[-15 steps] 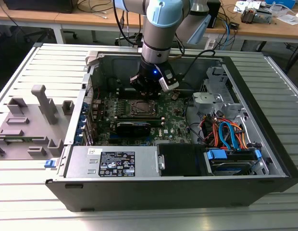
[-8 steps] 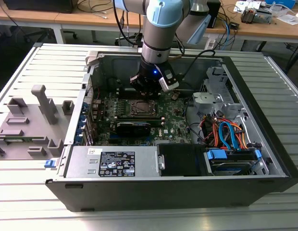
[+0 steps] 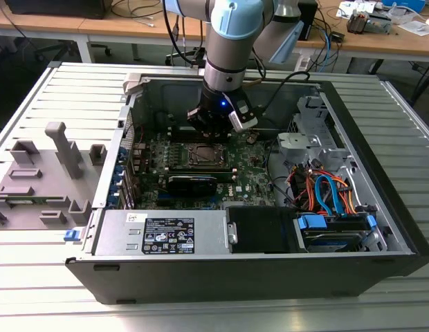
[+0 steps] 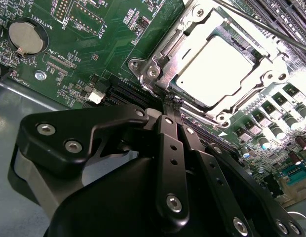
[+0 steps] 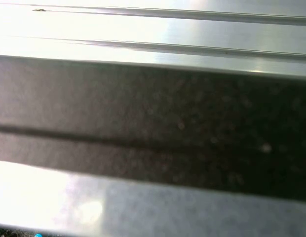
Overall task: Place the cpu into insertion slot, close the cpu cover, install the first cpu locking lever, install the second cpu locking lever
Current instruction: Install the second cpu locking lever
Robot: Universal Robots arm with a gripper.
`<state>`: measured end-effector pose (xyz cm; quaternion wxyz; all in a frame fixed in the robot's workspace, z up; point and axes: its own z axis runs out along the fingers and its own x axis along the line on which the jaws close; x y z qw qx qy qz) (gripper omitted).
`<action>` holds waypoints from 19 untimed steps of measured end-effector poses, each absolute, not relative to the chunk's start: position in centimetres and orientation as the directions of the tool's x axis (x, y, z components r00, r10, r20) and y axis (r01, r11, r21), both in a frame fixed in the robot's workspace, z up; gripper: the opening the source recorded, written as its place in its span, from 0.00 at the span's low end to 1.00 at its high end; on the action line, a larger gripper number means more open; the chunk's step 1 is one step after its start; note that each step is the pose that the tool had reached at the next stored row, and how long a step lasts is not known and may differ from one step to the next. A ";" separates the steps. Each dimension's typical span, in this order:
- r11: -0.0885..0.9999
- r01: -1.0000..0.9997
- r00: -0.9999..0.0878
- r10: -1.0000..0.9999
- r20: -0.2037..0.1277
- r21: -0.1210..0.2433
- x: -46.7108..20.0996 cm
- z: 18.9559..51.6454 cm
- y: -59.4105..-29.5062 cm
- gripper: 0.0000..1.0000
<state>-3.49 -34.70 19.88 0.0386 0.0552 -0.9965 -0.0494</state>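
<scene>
Black two-finger gripper point(image 4: 172, 106) on single arm, fingers pressed together, gripping nothing, tips at near edge of silver-rimmed square insertion slot point(image 4: 165, 59) on green circuit board point(image 4: 106, 44). Slot lies straight ahead of fingertips. One flat silver-grey square cpu point(image 4: 214, 69) seated in slot; one thin silver metal cpu cover point(image 4: 212, 22) frame lies closed around it. Exterior view: gripper point(image 3: 213, 131) hovers just behind slot point(image 3: 206, 155) inside one open black computer case point(image 3: 380, 200).

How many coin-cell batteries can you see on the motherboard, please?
1: the round silver coin cell sits in its holder on the green motherboard, apart from the cpu. Others may be hidden behind the gripper.
</scene>
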 end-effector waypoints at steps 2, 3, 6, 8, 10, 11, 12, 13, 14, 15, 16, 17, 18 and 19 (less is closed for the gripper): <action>0.989 -0.106 -0.991 -0.114 0.072 0.103 -3.5 19.9 -34.7 0.11; 0.989 -0.106 -0.991 -0.114 0.071 0.103 -3.5 19.9 -34.7 0.11; 0.989 -0.106 -0.991 -0.114 0.071 0.103 -3.5 19.9 -34.7 0.11; 0.989 -0.106 -0.991 -0.114 0.071 0.103 -3.5 19.9 -34.7 0.11; 0.989 -0.106 -0.991 -0.114 0.071 0.103 -3.5 19.9 -34.7 0.11; 0.989 -0.106 -0.991 -0.114 0.071 0.103 -3.5 19.9 -34.7 0.11; 0.989 -0.106 -0.991 -0.114 0.071 0.103 -3.5 19.9 -34.7 0.11; 0.989 -0.106 -0.991 -0.114 0.072 0.103 -3.5 19.9 -34.7 0.11; 0.989 -0.106 -0.991 -0.114 0.071 0.103 -3.5 19.9 -34.7 0.11; 0.989 -0.106 -0.991 -0.114 0.071 0.103 -3.5 19.9 -34.7 0.11; 0.989 -0.106 -0.991 -0.114 0.072 0.103 -3.5 19.9 -34.7 0.11; 0.989 -0.106 -0.991 -0.114 0.071 0.103 -3.5 19.9 -34.7 0.11; 0.989 -0.106 -0.991 -0.114 0.071 0.103 -3.5 19.9 -34.7 0.11; 0.989 -0.106 -0.991 -0.114 0.071 0.103 -3.5 19.9 -34.7 0.11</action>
